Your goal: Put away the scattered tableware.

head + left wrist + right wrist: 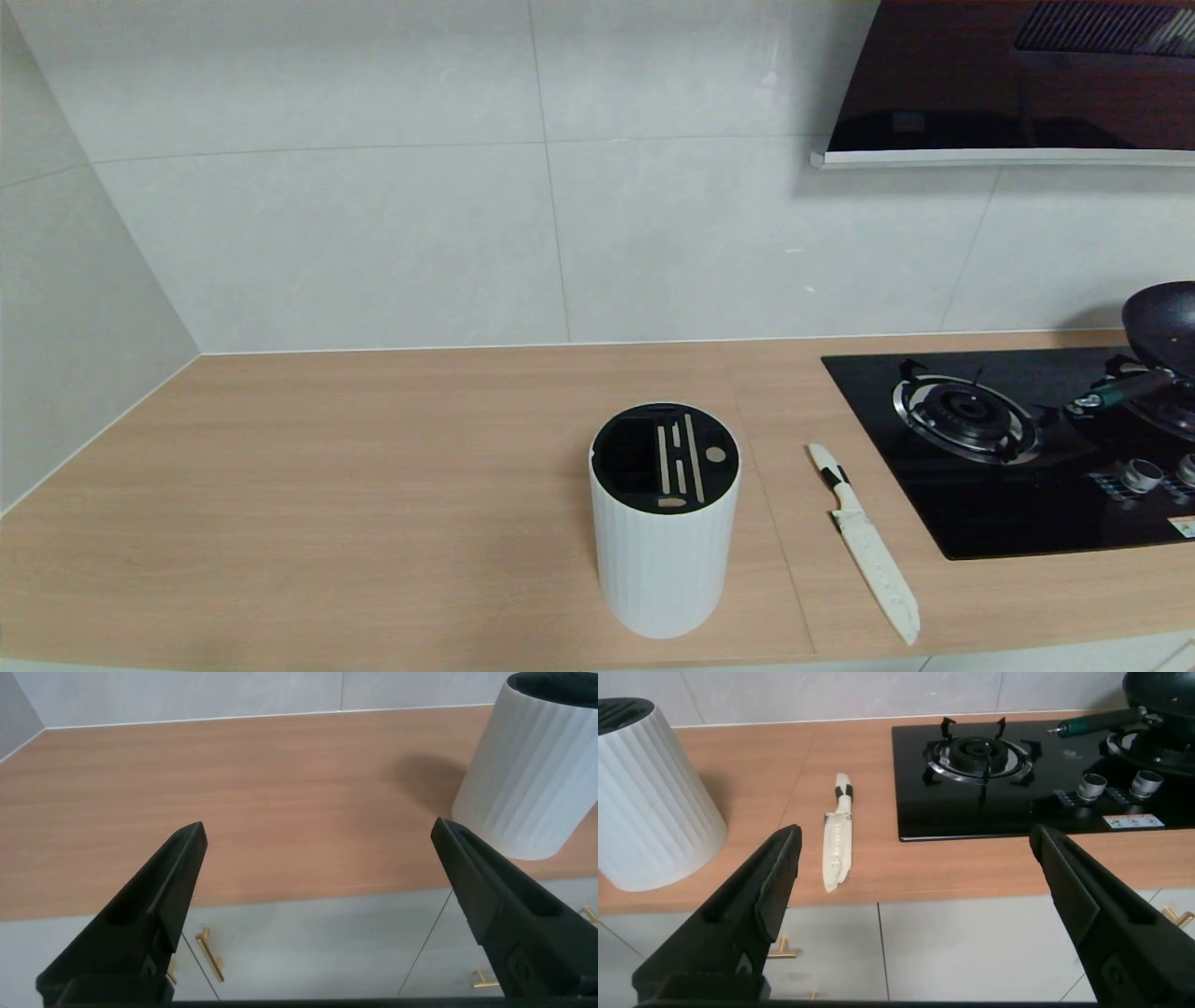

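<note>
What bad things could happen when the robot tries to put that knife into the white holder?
1. The knife lies flat with its tip near the front edge of the counter. A clumsy grab by the open right gripper might push it off.
2. The slots look narrow, so a tilted blade could miss and hit the black top.
3. The holder is tall and might tip if bumped.

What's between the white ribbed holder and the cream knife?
Nothing but bare wooden countertop, crossed by a thin seam, separates the white ribbed cylindrical holder from the cream knife, as the head view shows.
</note>
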{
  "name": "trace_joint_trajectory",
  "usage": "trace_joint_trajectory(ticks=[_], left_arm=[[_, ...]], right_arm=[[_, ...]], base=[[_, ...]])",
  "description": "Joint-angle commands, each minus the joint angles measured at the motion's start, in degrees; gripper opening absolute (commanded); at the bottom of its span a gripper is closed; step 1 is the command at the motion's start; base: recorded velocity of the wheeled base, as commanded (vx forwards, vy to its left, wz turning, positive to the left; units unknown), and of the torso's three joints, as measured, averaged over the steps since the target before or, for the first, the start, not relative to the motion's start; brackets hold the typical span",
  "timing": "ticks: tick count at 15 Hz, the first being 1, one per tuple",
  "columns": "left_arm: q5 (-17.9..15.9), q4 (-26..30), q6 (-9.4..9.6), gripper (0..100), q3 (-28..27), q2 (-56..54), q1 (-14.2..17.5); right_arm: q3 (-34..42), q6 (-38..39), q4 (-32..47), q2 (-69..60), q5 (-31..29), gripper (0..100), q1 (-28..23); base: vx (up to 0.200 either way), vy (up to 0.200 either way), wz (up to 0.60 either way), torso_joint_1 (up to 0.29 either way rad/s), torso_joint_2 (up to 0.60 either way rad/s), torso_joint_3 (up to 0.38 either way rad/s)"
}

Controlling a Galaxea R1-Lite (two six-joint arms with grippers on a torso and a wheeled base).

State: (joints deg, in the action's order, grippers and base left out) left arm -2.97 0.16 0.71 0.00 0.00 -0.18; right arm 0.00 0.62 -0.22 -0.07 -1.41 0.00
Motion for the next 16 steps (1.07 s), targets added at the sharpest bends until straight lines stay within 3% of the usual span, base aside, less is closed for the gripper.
trace_joint_trajectory(ticks=[1,3,5,6,8,13,16], left_arm=[[-0.01,-0.07,0.0,100,0.0,0.0,0.01],[-0.01,0.02,0.08,100,0.0,0.0,0.01],[-0.01,0.02,0.0,100,0.0,0.0,0.01],[-0.01,0.02,0.0,100,0.0,0.0,0.01],[-0.01,0.02,0.0,100,0.0,0.0,0.01],[-0.01,0.02,0.0,100,0.0,0.0,0.01],[-0.01,0.02,0.0,100,0.0,0.0,0.01]], right_arm=[[0.0,0.08,-0.04,0.07,-0.17,100,0.0],[-0.18,0.08,-0.4,0.07,-1.13,100,0.0],[-5.89,2.01,-2.42,0.34,0.18,100,0.09],[-10.81,2.72,-1.63,5.26,5.19,100,1.05],[-14.06,2.89,-1.8,13.61,8.36,100,1.41],[-23.03,2.54,-5.14,44.63,12.4,100,3.43],[-28.83,2.98,-15.43,68.98,12.49,100,4.66]], base=[[0.0,0.0,0.0,0.0,0.0,0.0],[0.0,0.0,0.0,0.0,0.0,0.0],[0.0,0.0,0.0,0.0,0.0,0.0],[0.0,0.0,0.0,0.0,0.0,0.0],[0.0,0.0,0.0,0.0,0.0,0.0],[0.0,0.0,0.0,0.0,0.0,0.0],[0.0,0.0,0.0,0.0,0.0,0.0]])
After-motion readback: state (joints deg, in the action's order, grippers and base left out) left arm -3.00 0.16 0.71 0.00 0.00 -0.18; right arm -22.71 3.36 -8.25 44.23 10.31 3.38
